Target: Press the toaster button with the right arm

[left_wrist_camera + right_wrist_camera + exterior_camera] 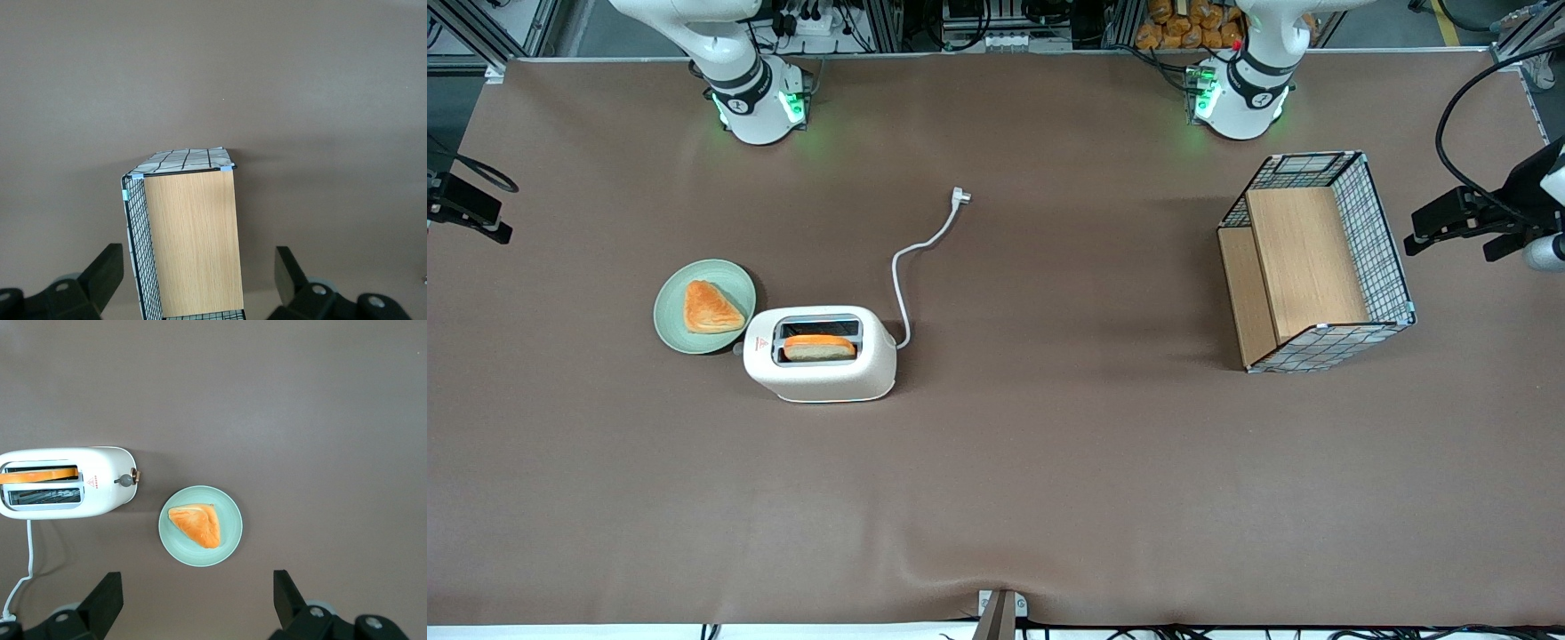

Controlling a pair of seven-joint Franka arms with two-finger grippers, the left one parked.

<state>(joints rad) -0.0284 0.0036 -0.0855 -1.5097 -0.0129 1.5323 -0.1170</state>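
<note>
The cream-white toaster [818,366] [100,495] stands on the brown table with a slice of bread [819,346] in one slot. The toaster button [123,479] is a small grey nub on the narrow end beside the red triangle mark, facing the green plate [671,311]. My right gripper [197,579] hangs open high above the table, with nothing between its fingers [107,593]. It is well apart from the toaster, out past the plate toward the working arm's end, and shows as a black shape [476,216] at the frame's edge.
The green plate [230,543] holds a triangular pastry [197,525] and lies close to the toaster's button end. A white power cord [911,258] runs from the toaster, unplugged. A wire basket with wooden panels [1316,262] [190,240] lies toward the parked arm's end.
</note>
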